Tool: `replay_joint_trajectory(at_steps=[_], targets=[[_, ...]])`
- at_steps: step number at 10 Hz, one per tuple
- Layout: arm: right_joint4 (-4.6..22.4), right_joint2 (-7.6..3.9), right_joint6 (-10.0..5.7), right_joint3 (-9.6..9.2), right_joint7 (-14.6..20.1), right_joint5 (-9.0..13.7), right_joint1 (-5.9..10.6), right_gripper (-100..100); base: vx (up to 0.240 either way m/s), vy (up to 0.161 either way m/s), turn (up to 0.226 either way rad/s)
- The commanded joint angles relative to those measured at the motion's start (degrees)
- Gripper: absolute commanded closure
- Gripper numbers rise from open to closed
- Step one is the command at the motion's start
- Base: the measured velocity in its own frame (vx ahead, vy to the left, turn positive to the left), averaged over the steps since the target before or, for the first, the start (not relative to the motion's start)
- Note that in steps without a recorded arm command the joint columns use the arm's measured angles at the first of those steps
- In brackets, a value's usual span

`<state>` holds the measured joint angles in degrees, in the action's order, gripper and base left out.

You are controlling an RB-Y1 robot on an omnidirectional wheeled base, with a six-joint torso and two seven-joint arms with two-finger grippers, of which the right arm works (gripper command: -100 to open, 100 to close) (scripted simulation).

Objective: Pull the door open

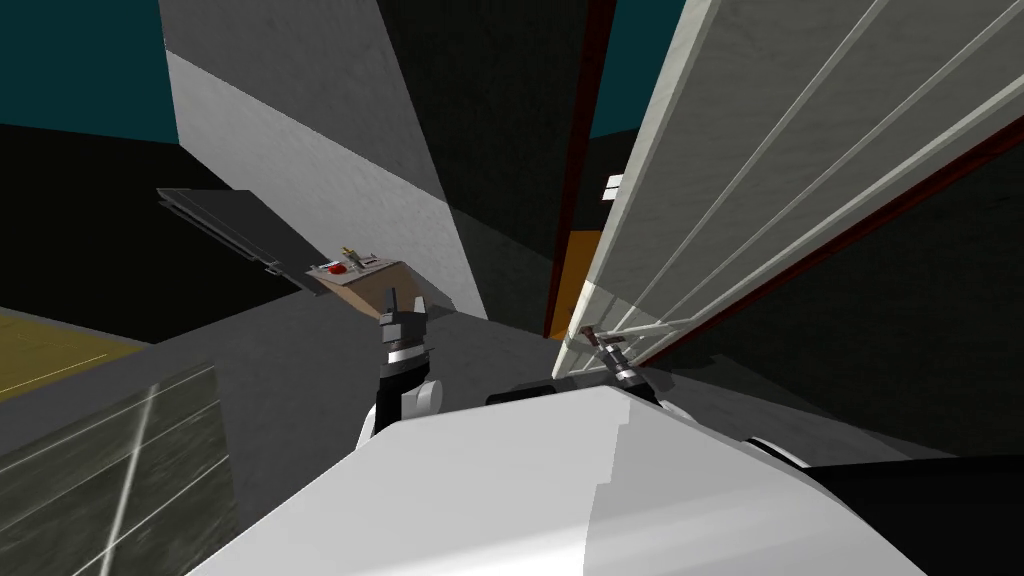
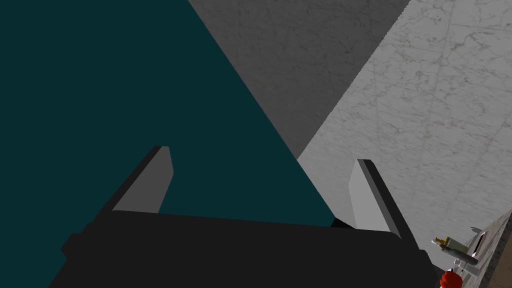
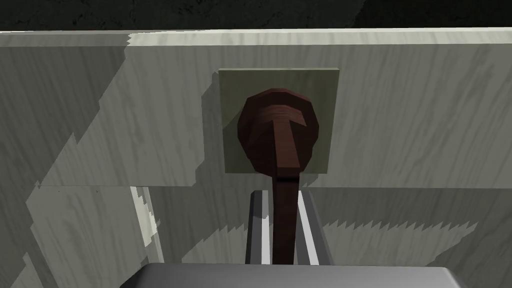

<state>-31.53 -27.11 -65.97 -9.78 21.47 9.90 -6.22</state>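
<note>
Holding 1 dark red-brown lever handle (image 3: pixel 278 131) w/ right gripper (image 3: pixel 281 194): 2 fingers (image 3: pixel 259 225) narrow, one pressed to each side of the lever's shank, approx. parallel. Round hub of handle seated on 1 square plate (image 3: pixel 231 86), pale olive, flush on the door (image 3: pixel 410 115). Door face pale, wood-grained, w/ jagged shadow patches. From the head: same right gripper (image 1: pixel 604 344) at the low near corner of the door (image 1: pixel 800 130), i.e. task's thing to my right front, 1 leaf, pale w/ raised ribs across it. Beside the door's edge 1 dark red frame post (image 1: pixel 577 170), w/ a narrow orange strip between post and leaf. Left gripper (image 1: pixel 403 304) raised in front of chest, well apart from the door, touching nothing. By its own wrist cam, left gripper (image 2: pixel 262 154) w/ 2 fingers (image 2: pixel 150 182) spread wide, nothing between. Just beyond it 1 brownish box (image 1: pixel 365 290) w/ a few small items on top, incl. 1 red item (image 1: pixel 338 268); rest too small to ID. Behind box 1 grey marbled wall (image 1: pixel 330 170).
</note>
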Motion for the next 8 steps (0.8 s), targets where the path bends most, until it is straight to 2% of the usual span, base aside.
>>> replay_joint_trajectory(at_steps=[1, 8], targets=[[-0.38, 0.62, 1.89, -0.45, -0.82, 0.54, 1.43, 100, -0.225, -0.087, 0.199], [-1.19, 2.00, 6.94, -1.16, -3.14, 2.51, 5.32, 100, -0.198, -0.083, 0.133]])
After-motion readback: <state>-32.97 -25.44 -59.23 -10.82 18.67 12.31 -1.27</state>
